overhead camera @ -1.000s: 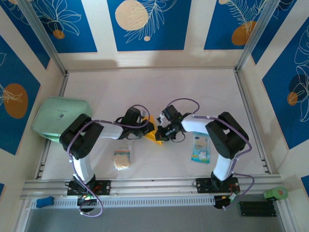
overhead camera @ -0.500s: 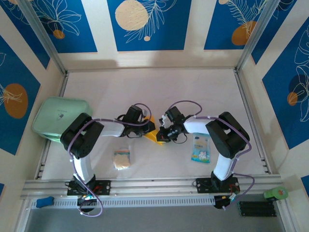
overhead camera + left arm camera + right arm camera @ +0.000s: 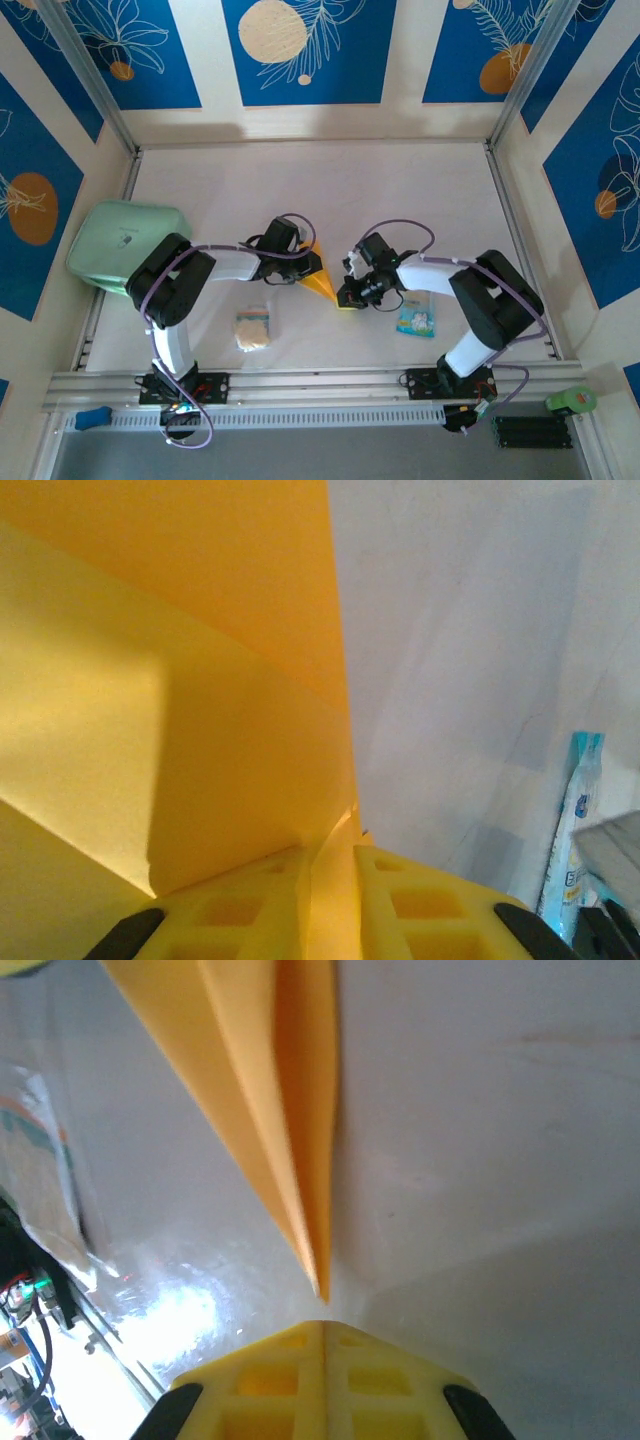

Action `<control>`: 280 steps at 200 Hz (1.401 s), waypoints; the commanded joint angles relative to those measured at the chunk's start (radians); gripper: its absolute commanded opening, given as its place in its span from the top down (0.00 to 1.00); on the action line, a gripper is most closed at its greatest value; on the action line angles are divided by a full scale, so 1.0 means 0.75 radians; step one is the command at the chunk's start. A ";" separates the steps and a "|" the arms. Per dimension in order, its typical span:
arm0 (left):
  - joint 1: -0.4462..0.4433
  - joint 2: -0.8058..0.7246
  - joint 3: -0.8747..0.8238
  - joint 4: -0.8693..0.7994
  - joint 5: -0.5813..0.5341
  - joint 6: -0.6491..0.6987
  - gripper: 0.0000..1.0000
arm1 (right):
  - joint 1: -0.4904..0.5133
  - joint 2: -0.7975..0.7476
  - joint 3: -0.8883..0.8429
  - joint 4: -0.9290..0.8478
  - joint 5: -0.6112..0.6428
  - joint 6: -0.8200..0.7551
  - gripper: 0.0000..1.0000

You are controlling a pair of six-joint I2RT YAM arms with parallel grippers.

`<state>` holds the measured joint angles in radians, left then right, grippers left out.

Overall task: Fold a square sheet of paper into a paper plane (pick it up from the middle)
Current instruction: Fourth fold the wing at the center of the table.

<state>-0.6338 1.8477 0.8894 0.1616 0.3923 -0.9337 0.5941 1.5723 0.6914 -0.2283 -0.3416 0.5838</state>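
**Running the crease out to the tip**

The orange paper (image 3: 325, 281) is lying in the middle of the table (image 3: 400, 190), already narrowed into a long pointed wedge with its tip aiming near and right. The left gripper (image 3: 303, 266) is holding the wide far-left end. In its wrist view the yellow fingers (image 3: 240, 912) are pinching a thin edge of the sheet between them. The right gripper (image 3: 350, 294) is sitting at the pointed end with its fingers pressed together and nothing between them. In its own view the tip is ending just in front of them, and whether they are touching it I cannot tell.

This is looking like a creasing pass, with one arm anchoring and the other pressing the fold flat. To do it well, the left grip should be holding firm without tugging, since thin paper is likely to slide or tear at the pinch. The closed right fingers should be bearing down lightly and travelling along the fold line rather than across it, or the layers may be buckling and spreading. The blue-and-white packet (image 3: 417, 315) is lying just right of the right wrist, so that arm should be staying clear of it.
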 commanded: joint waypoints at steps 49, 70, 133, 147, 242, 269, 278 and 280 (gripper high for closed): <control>-0.002 0.064 0.003 -0.138 -0.039 0.023 0.79 | 0.025 0.076 0.212 -0.021 0.067 -0.021 0.97; -0.002 0.066 0.008 -0.129 -0.027 0.018 0.79 | 0.046 0.156 0.268 -0.021 0.089 -0.025 0.97; -0.003 0.014 0.039 -0.091 0.032 0.041 0.79 | 0.057 0.267 0.262 -0.030 0.165 -0.013 0.98; -0.002 -0.030 0.041 -0.072 0.041 0.068 0.77 | 0.053 0.280 0.244 -0.032 0.173 -0.004 0.98; -0.052 -0.093 -0.095 0.060 0.064 0.163 0.88 | 0.032 0.325 0.201 -0.070 0.175 0.025 0.99; -0.065 -0.053 -0.062 0.056 0.076 0.174 0.88 | 0.031 0.337 0.211 -0.078 0.173 0.027 0.99; -0.067 -0.040 -0.053 0.051 0.075 0.173 0.89 | 0.031 0.340 0.213 -0.078 0.172 0.029 0.99; -0.067 -0.037 -0.051 0.048 0.075 0.175 0.89 | 0.031 0.341 0.215 -0.079 0.171 0.029 1.00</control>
<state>-0.6739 1.7866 0.8230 0.1936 0.4229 -0.8276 0.6205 1.7683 0.8753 -0.2085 -0.2783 0.5934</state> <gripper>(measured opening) 0.115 0.042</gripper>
